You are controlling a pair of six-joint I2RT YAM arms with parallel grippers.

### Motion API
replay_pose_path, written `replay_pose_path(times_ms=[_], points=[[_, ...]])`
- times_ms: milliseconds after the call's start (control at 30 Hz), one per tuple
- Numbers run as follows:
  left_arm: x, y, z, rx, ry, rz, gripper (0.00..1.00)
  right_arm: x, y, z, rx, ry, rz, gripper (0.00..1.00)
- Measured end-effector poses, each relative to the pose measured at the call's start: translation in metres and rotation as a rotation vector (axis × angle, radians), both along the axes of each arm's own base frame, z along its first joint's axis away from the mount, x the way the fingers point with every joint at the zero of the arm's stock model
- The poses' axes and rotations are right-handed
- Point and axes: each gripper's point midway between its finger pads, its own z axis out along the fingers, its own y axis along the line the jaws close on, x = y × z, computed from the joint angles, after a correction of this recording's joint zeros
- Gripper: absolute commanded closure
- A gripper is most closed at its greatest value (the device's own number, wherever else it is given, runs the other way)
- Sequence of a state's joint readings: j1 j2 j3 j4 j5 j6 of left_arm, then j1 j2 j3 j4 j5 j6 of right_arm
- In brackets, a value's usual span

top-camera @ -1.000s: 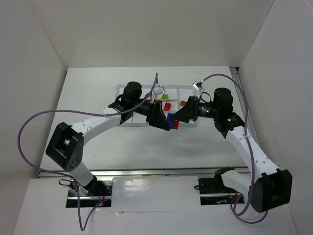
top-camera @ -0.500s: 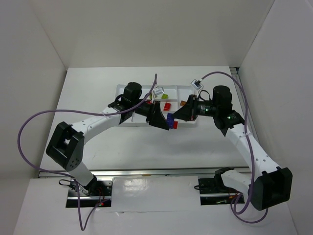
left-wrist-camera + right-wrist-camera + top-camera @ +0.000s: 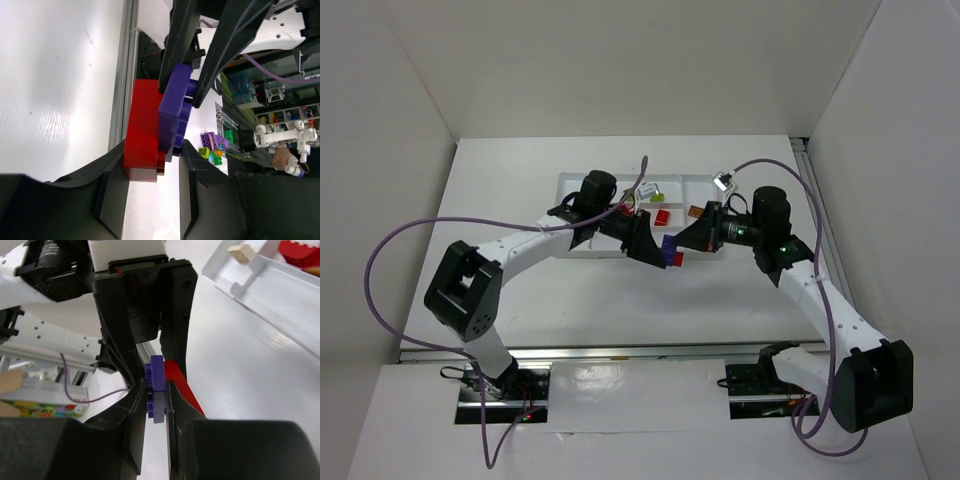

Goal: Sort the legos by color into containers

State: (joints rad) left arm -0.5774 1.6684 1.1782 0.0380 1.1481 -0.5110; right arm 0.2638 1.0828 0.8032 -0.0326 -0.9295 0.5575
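Your white table [image 3: 620, 300] stands boxed by 3 plain white walls [image 3: 620, 60] under even light; past its metal rail [image 3: 620, 352], you can glimpse cluttered storage shelves [image 3: 295, 110].

The setting reads as a robotics lab. A white tabletop [image 3: 620, 290] is boxed in by plain white panels [image 3: 620, 70], with an aluminium rail [image 3: 620, 352] along its near edge and purple cables [image 3: 380, 270] looping over it. Beyond it, the left wrist view shows shelving with small bins [image 3: 295, 116], a pack of bottles [image 3: 245, 92] and another white robot mechanism [image 3: 280, 134] (somewhat blurred).
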Motion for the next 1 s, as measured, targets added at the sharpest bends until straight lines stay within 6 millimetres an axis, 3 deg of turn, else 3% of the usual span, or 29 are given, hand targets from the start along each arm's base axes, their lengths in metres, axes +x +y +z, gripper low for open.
replay_pose_path(times_ms=[167, 333, 600, 733, 1000], points=[[0.005, -0.003, -0.021, 0.040, 0.050, -0.004, 0.63, 0.005, -0.004, -0.021, -0.014, 0.041, -0.056, 1.00], [0.007, -0.006, -0.037, 0.063, 0.090, -0.009, 0.63, 0.007, -0.006, -0.038, -0.029, 0.070, -0.088, 1.00], [0.015, -0.008, -0.050, 0.089, 0.098, 0.022, 0.67, 0.016, -0.010, -0.051, -0.056, 0.097, -0.149, 1.00], [0.027, -0.006, -0.058, 0.119, 0.091, 0.075, 0.75, 0.023, -0.016, -0.060, -0.100, 0.118, -0.217, 1.00], [0.050, -0.005, -0.075, 0.212, 0.076, 0.202, 0.77, 0.041, -0.022, -0.071, -0.136, 0.132, -0.304, 1.00]])
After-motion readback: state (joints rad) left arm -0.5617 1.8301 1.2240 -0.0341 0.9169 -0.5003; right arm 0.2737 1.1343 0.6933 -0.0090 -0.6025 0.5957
